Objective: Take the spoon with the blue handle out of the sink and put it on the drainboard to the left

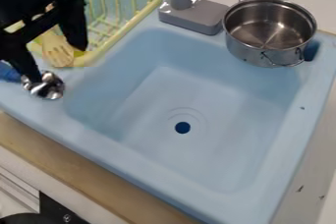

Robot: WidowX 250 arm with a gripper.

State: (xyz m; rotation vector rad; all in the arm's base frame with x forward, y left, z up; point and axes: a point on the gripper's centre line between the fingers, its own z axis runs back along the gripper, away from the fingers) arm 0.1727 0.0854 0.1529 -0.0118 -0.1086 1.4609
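The black two-finger end effector hung with its fingers spread apart, grasping nothing. Just below its nearer fingertip, a shiny, rounded silver metal object rested on the flat ledge of the light-blue plastic sink, which gave it level support; whether they touched, I cannot tell. Between the fingers showed a pale, slotted wooden utensil, apparently propped by the rim of the yellow wire-style dish rack behind. Beside the end effector lay a blue item, partly hidden. Well apart, across the basin, a two-handled stainless-steel pot stood upright on the sink's corner, near the grey faucet, its wide base seemingly keeping it steady.
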